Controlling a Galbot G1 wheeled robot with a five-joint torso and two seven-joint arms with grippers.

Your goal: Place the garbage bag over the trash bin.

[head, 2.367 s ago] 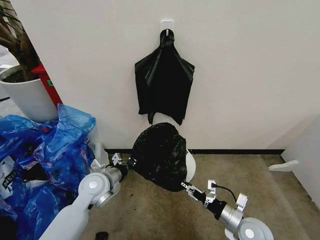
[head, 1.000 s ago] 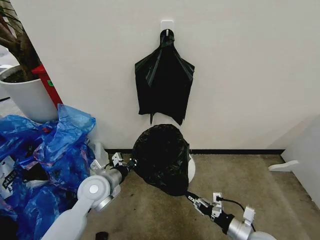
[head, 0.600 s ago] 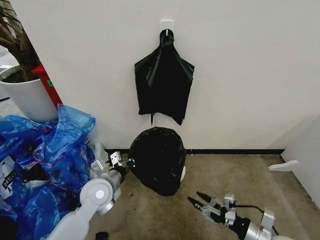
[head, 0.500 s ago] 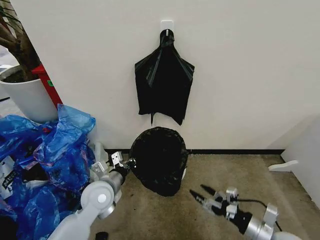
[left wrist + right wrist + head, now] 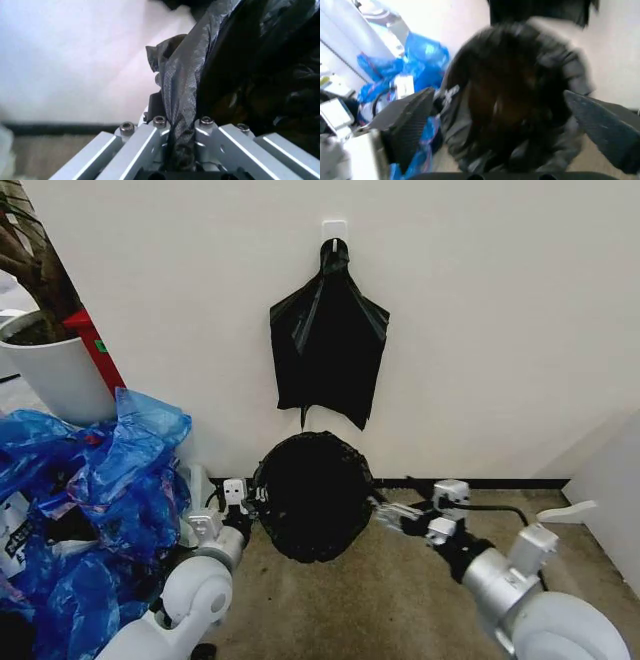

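The garbage bag (image 5: 312, 498), glossy black and wrinkled, bulges in a round shape on the floor against the wall. The trash bin is hidden under it. My left gripper (image 5: 250, 502) is at the bag's left edge, shut on a fold of film. The left wrist view shows that fold (image 5: 186, 75) running down between the fingers of the left gripper (image 5: 181, 122). My right gripper (image 5: 385, 512) is at the bag's right edge, touching or nearly so. It is open, and in the right wrist view its fingers (image 5: 412, 116) stand wide apart with the bag (image 5: 510, 97) beyond them.
A flat black bag (image 5: 328, 350) hangs from a wall hook right above. A heap of blue plastic bags (image 5: 100, 480) lies to the left, with a white plant pot (image 5: 50, 370) behind it. Bare brown carpet (image 5: 340, 610) lies in front, and a white wall corner (image 5: 610, 480) stands at the right.
The right gripper let go of the bag's lower front, drew back, opened, then swung up to the bag's right edge. The bag now sits rounder and its held edge is higher. The left gripper kept its hold.
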